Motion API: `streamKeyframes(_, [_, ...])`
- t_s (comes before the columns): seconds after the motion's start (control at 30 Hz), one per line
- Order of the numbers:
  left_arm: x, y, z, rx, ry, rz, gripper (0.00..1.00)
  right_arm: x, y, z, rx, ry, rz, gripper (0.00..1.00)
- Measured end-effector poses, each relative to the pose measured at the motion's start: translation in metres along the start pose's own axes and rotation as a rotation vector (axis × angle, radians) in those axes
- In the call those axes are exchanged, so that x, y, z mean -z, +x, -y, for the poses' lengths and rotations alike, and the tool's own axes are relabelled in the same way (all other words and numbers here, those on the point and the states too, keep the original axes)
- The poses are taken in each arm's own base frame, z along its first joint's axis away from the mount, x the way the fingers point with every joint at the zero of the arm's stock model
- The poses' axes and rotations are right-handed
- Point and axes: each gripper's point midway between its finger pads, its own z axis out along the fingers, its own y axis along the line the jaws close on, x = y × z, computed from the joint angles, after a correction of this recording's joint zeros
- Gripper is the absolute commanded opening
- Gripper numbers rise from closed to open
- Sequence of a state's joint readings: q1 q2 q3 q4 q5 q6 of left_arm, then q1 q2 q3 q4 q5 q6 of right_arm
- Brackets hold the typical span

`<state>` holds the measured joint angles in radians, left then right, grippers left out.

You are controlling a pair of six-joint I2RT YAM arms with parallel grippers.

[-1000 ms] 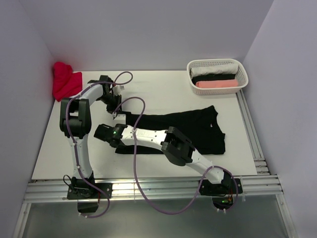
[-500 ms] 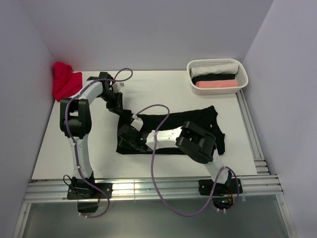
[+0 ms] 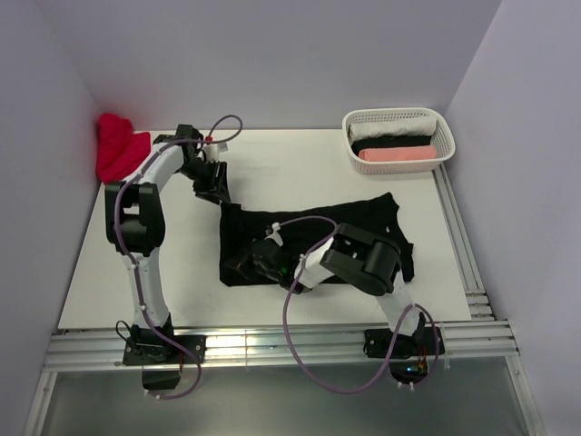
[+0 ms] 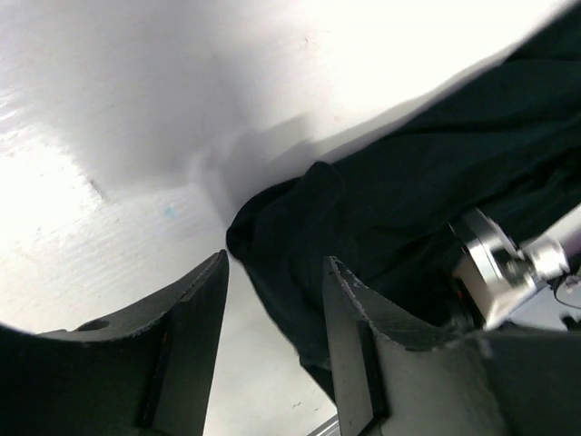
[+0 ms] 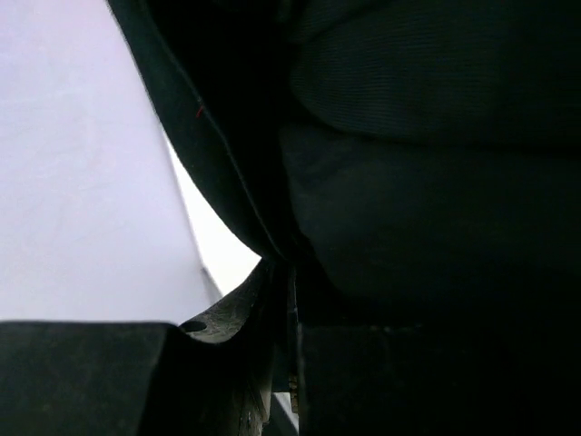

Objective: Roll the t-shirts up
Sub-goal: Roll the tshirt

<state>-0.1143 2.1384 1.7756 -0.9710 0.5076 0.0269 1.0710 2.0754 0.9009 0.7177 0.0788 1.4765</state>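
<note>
Roll just starting, I'd judge; right gripper [image 5: 283, 272] clenched on soft black cloth t-shirt [image 3: 354, 218] left hem, mid-counter; left gripper [image 4: 277, 263] released, hovering; next: turn hem rightward.

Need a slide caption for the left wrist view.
Left gripper, jaws open, over the bunched corner of the black t-shirt on the white table.

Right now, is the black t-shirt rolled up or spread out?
Mostly spread flat: the black t-shirt lies on the table, not rolled. Only one end is bunched, pinched in the right gripper.
</note>
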Motion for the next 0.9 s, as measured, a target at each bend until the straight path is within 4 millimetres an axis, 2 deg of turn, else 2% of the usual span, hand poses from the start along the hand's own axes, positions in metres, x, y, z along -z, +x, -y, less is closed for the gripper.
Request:
streamKeyframes(0.2, [0.026,0.008,-0.004,-0.01,0.059,0.038,0.49,0.001,0.0,0.002,-0.102,-0.076,-0.016,0.0])
streamKeyframes(0.37, [0.037,0.029,-0.01,0.006,0.106,0.037,0.46,0.001,0.0,-0.001,-0.139,-0.106,-0.026,0.0])
streamKeyframes(0.63, [0.012,0.073,-0.003,0.065,0.213,-0.048,0.4,0.001,-0.002,-0.007,-0.167,-0.149,-0.029,0.0])
streamKeyframes(0.9, [-0.007,0.067,-0.006,0.103,0.244,-0.022,0.39,0.001,-0.003,-0.01,-0.176,-0.173,-0.03,0.0])
